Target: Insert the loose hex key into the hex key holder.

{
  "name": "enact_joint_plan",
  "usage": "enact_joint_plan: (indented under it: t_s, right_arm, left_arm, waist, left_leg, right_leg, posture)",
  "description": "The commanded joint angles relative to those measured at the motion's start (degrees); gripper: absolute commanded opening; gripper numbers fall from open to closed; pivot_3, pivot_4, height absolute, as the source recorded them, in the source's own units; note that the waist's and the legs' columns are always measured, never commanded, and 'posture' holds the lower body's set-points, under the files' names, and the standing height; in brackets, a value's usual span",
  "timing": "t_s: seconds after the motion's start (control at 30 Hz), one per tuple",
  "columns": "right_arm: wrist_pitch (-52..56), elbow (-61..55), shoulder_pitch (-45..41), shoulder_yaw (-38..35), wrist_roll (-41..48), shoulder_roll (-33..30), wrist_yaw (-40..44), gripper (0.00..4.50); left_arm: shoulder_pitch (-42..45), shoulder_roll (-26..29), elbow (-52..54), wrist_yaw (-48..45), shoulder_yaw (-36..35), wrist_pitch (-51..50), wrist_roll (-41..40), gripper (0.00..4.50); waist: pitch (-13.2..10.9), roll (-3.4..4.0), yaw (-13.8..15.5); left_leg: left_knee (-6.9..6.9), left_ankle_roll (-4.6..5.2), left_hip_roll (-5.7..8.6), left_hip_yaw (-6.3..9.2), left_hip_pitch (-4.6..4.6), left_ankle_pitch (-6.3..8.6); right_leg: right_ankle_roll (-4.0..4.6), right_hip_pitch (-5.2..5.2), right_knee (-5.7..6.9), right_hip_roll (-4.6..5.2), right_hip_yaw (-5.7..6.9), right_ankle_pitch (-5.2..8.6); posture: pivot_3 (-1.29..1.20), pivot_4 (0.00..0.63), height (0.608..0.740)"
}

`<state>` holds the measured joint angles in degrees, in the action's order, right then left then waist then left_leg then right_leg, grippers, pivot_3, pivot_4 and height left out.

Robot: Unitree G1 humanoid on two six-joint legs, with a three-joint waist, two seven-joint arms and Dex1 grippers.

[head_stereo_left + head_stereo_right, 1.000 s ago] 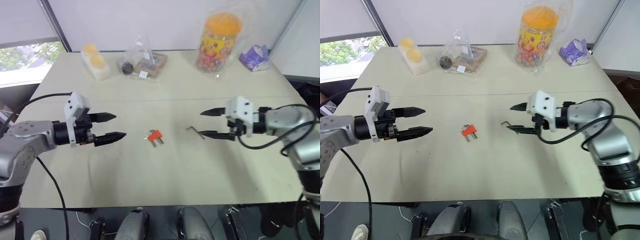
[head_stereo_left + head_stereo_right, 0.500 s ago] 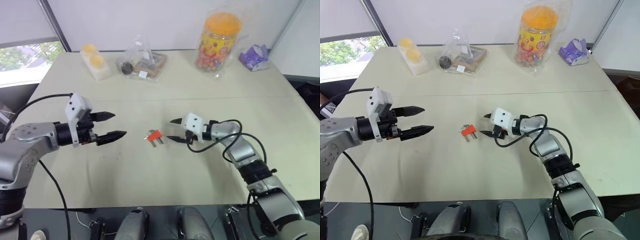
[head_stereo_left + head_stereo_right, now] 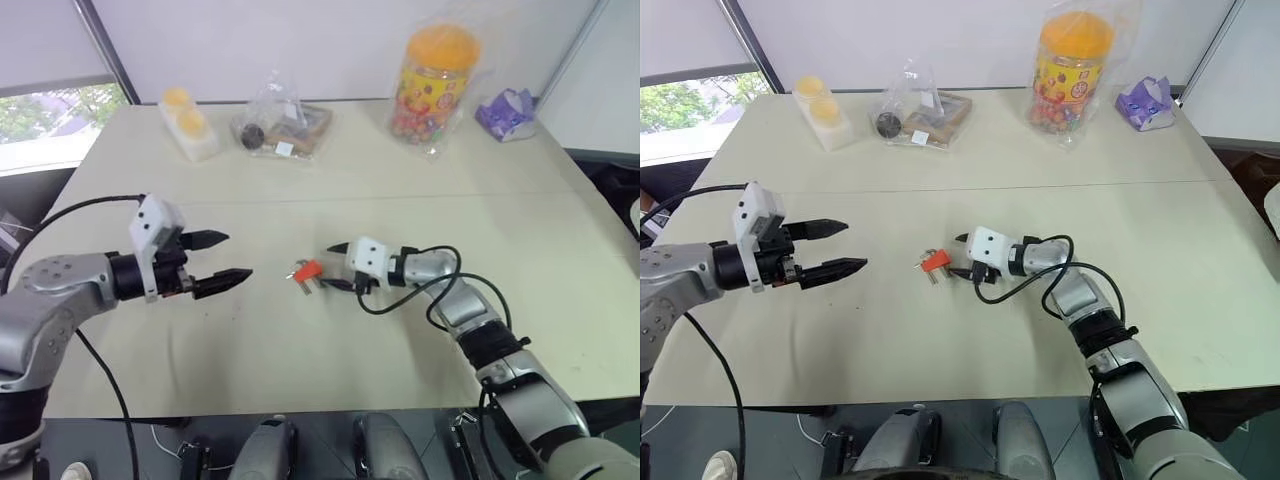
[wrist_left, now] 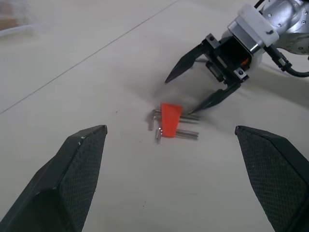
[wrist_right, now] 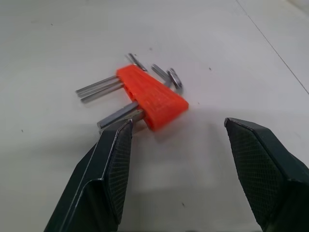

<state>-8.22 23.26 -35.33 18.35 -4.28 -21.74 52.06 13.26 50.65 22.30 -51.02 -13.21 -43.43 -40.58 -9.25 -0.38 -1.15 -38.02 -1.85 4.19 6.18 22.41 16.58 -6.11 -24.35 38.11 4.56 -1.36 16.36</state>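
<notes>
Hex key holder [image 3: 308, 270] lies at frame centre on the table [image 3: 400, 180]; right gripper [image 3: 336, 265], fingers apart, sits just beside it; left gripper [image 3: 228, 262], fingers wide apart, hovers at centre-left; loose hex key cannot be told.

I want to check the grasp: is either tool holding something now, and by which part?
Nothing is held. The left tool hangs open above the table; the right tool is open too, its fingers apart near the holder.
</notes>
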Motion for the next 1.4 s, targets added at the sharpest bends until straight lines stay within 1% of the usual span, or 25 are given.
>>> enact_joint_plan:
  t_s: [0.03, 0.27, 0.4, 0.6, 0.77, 0.83, 0.9, 0.93, 0.97, 1.03, 1.13, 1.23, 1.27, 1.33, 1.4]
  right_arm:
    - [-0.7, -0.2, -1.0, 0.5, -0.2, 1.4, 0.0, 3.15]
    - [0.0, 1.6, -1.7, 1.0, 0.1, 3.8, 0.1, 3.15]
    - [0.2, 4.0, -2.4, 0.6, 0.2, 3.9, 0.7, 3.15]
    - [5.8, 8.1, -4.2, -0.4, 3.6, 5.2, 5.0, 3.15]
    - [6.3, 12.9, -6.6, -0.4, 3.4, 5.7, 6.7, 3.15]
    - [6.0, 14.4, -7.3, -0.6, 3.2, 5.9, 7.2, 2.61]
    - [5.5, 15.5, -7.7, -0.6, 3.0, 6.0, 7.6, 1.89]
    - [5.3, 15.9, -7.9, -0.6, 2.9, 6.0, 7.7, 1.36]
    - [5.1, 16.3, -8.0, -0.6, 2.9, 6.0, 8.0, 1.0]
    - [4.6, 16.4, -8.0, -0.4, 2.6, 5.9, 8.3, 1.0]
    - [1.8, 15.9, -7.8, -0.3, 1.3, 5.3, 6.6, 1.0]
    - [-8.3, 13.3, -8.0, -0.7, -3.2, 3.4, -1.0, 1.0]
    - [-12.3, 12.2, -8.1, -1.0, -5.0, 2.6, -4.0, 1.0]
    - [-19.9, 11.1, -9.8, -1.6, -10.7, 0.7, -13.8, 1.0]
    - [-26.6, 9.1, -11.5, -2.5, -15.7, -1.9, -21.8, 1.0]
  left_arm:
    - [0.4, 0.7, 1.4, 0.2, -2.1, 0.8, -0.3, 4.44]
    - [0.0, 0.6, 1.7, 0.8, -2.4, 0.9, -0.3, 4.44]
    - [-0.3, 0.5, 2.3, 1.4, -2.6, 0.8, -0.3, 4.44]
    - [-0.5, 0.0, 2.8, 2.1, -2.0, 1.4, 0.2, 4.44]
    - [-0.2, -0.4, 2.7, 2.6, -1.5, 2.0, 0.6, 4.44]
    - [-0.4, -0.5, 2.9, 2.8, -1.5, 2.2, 0.7, 4.5]
    - [-0.7, -0.5, 3.0, 2.9, -1.5, 2.5, 0.8, 4.5]
    - [-0.8, -0.5, 3.0, 2.9, -1.5, 2.6, 0.9, 4.5]
    - [-0.8, -0.5, 3.0, 2.9, -1.5, 2.6, 0.9, 4.5]
    - [-1.2, -0.5, 2.9, 2.9, -1.8, 2.9, 1.1, 4.5]
    - [-1.2, -0.7, 2.7, 3.0, -1.8, 3.0, 1.2, 4.5]
    - [-0.1, -1.0, 1.4, 2.7, -1.6, 3.2, 1.2, 4.5]
    - [0.7, -1.1, 0.8, 2.5, -1.4, 3.3, 1.2, 4.5]
    - [3.0, -1.7, -0.8, 2.2, -0.6, 3.4, 1.1, 4.5]
    - [6.6, -2.5, -3.1, 1.8, 0.7, 3.3, 1.0, 4.5]
  waist:
    - [0.0, 0.0, 0.0]
    - [0.0, 0.0, -0.1]
    - [0.0, 0.0, 0.0]
    - [0.0, 0.0, -0.1]
    - [0.0, 0.0, -0.1]
    - [0.0, 0.0, -0.1]
    - [0.0, 0.0, -0.1]
    - [0.0, 0.0, -0.1]
    - [0.0, 0.0, -0.1]
    - [0.0, 0.01, -0.1]
    - [0.0, 0.01, -0.1]
    - [0.0, 0.01, 0.1]
    - [0.0, 0.01, 0.2]
    - [0.0, 0.0, 0.4]
    - [0.0, 0.0, 0.3]
  left_leg:
    - [0.0, 0.0, 0.0, 0.0, 0.0, 0.0]
    - [0.0, 0.0, 0.0, 0.01, 0.0, 0.0]
    - [0.0, 0.0, 0.0, 0.01, 0.0, 0.0]
    - [0.0, -0.01, 0.0, 0.01, -0.01, -0.01]
    - [0.0, -0.01, 0.0, 0.01, -0.02, -0.01]
    - [0.0, -0.02, 0.0, 0.01, -0.04, -0.01]
    - [0.0, -0.03, 0.0, 0.01, -0.05, -0.02]
    - [0.0, -0.04, 0.0, 0.01, -0.05, -0.03]
    - [0.0, -0.05, -0.01, 0.01, -0.05, -0.03]
    - [0.0, -0.06, -0.01, 0.01, -0.06, -0.04]
    - [0.0, -0.06, 0.0, 0.02, -0.06, -0.04]
    - [0.0, -0.06, 0.0, 0.02, -0.06, -0.04]
    - [0.0, -0.07, 0.01, 0.02, -0.05, -0.04]
    - [-0.02, -0.07, 0.04, 0.02, -0.03, -0.04]
    - [-0.04, -0.07, 0.07, 0.01, 0.0, -0.04]
  right_leg:
    - [0.0, 0.0, 0.0, 0.0, 0.0, 0.0]
    - [0.0, 0.0, 0.0, -0.01, 0.0, 0.0]
    - [0.0, 0.0, 0.0, -0.01, 0.0, 0.0]
    - [0.0, 0.0, 0.0, -0.01, 0.0, 0.0]
    - [0.0, 0.02, 0.0, -0.01, 0.0, 0.0]
    - [0.0, 0.03, 0.01, -0.01, 0.0, 0.0]
    - [0.01, 0.03, 0.01, -0.01, 0.0, 0.0]
    - [0.01, 0.04, 0.02, -0.01, 0.0, 0.0]
    - [0.01, 0.04, 0.02, -0.01, 0.0, 0.0]
    - [0.01, 0.05, 0.02, -0.01, 0.0, -0.01]
    - [0.01, 0.05, 0.02, -0.01, 0.0, -0.01]
    - [0.01, 0.04, 0.02, -0.01, 0.0, -0.01]
    - [0.01, 0.03, 0.03, 0.0, 0.01, -0.01]
    - [0.01, 0.02, 0.02, 0.01, 0.02, -0.01]
    - [0.01, -0.01, 0.03, 0.0, 0.06, -0.01]
  posture:
    - [0.0, 0.15, 0.74]
    - [0.0, 0.15, 0.74]
    - [0.0, 0.15, 0.74]
    - [0.0, 0.15, 0.74]
    - [0.0, 0.15, 0.74]
    - [0.0, 0.15, 0.74]
    - [0.0, 0.15, 0.74]
    - [0.0, 0.15, 0.74]
    - [0.0, 0.15, 0.74]
    - [0.0, 0.15, 0.74]
    - [0.0, 0.15, 0.74]
    - [0.0, 0.15, 0.74]
    - [0.0, 0.15, 0.74]
    - [0.0, 0.15, 0.74]
    - [0.0, 0.15, 0.74]
